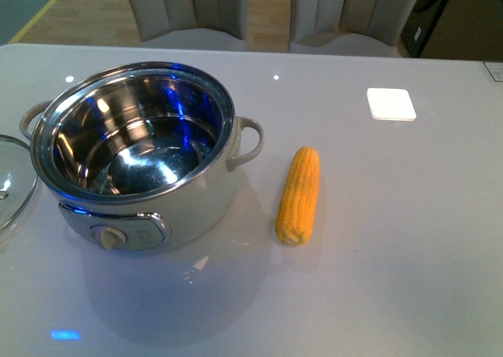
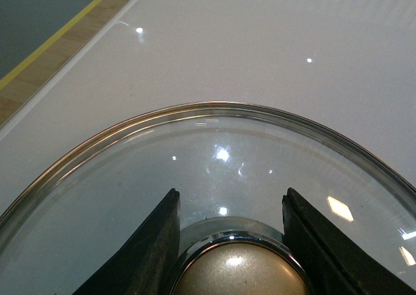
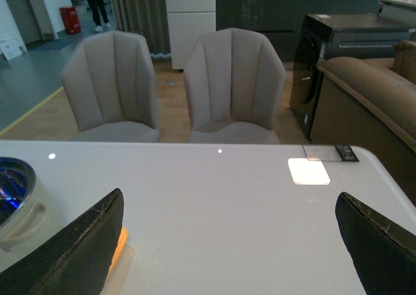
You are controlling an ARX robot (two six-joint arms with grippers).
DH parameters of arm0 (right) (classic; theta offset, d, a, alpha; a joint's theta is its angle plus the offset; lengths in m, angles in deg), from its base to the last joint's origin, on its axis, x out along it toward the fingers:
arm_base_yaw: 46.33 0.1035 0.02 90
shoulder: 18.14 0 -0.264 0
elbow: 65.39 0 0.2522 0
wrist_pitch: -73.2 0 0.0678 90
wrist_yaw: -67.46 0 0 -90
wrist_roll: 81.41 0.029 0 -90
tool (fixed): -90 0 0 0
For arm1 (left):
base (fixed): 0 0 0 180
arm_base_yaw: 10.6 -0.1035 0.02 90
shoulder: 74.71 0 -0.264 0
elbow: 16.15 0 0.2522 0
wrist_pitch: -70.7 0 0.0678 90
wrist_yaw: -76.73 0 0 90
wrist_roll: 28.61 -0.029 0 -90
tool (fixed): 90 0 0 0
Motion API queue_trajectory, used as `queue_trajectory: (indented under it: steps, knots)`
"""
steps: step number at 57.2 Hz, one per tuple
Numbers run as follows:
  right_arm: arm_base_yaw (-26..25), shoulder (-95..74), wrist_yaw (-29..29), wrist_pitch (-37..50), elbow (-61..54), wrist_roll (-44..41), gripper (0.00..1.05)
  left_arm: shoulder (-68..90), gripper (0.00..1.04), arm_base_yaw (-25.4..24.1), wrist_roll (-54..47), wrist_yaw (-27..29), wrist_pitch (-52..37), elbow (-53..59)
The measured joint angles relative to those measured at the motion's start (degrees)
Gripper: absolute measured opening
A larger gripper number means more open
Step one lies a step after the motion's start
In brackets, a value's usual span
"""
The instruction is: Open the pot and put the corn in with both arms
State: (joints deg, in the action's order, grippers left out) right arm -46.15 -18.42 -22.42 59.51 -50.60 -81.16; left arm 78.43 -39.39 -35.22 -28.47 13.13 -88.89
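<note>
The cream-white pot (image 1: 149, 160) stands uncovered on the white table, its shiny steel bowl empty and its dial facing me. The yellow corn (image 1: 299, 194) lies on the table just right of the pot, apart from it. The glass lid (image 1: 11, 180) rests at the far left edge of the front view. In the left wrist view my left gripper (image 2: 231, 207) is partly open around the lid's gold knob (image 2: 239, 269), with the lid's glass (image 2: 195, 158) flat below. My right gripper (image 3: 231, 207) is open above the table; a sliver of corn (image 3: 118, 243) shows beside one finger. Neither arm shows in the front view.
A white square pad (image 1: 391, 103) lies at the back right of the table (image 1: 393, 255). Two grey chairs (image 3: 175, 87) stand behind the far edge. A brown sofa (image 3: 377, 93) and a dark cabinet are beyond the right corner.
</note>
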Motion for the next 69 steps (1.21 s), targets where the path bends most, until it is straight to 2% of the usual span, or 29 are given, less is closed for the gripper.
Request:
queue_trajectory:
  steps: [6,12,16,27,47,58,69]
  knots:
    - [0.0,0.0,0.0,0.0,0.0,0.0,0.96,0.0,0.42,0.1,0.2,0.0,0.1,0.0]
    - [0.0,0.0,0.0,0.0,0.0,0.0,0.96,-0.1,0.57,0.2,0.3,0.0,0.1,0.1]
    - [0.0,0.0,0.0,0.0,0.0,0.0,0.96,-0.9,0.71,0.2,0.3,0.0,0.1,0.8]
    - [0.0,0.0,0.0,0.0,0.0,0.0,0.96,-5.4,0.99,0.2,0.8,0.0,0.3,3.0]
    - [0.0,0.0,0.0,0.0,0.0,0.0,0.96,-27.5,0.98,-1.6,4.8,-4.6,2.0,16.9]
    - [0.0,0.0,0.0,0.0,0.0,0.0,0.96,-45.0,0.98,-4.3,7.1,-8.4,7.5,26.9]
    - [0.0,0.0,0.0,0.0,0.0,0.0,0.96,-59.3,0.98,-3.0,8.3,-8.3,13.3,33.5]
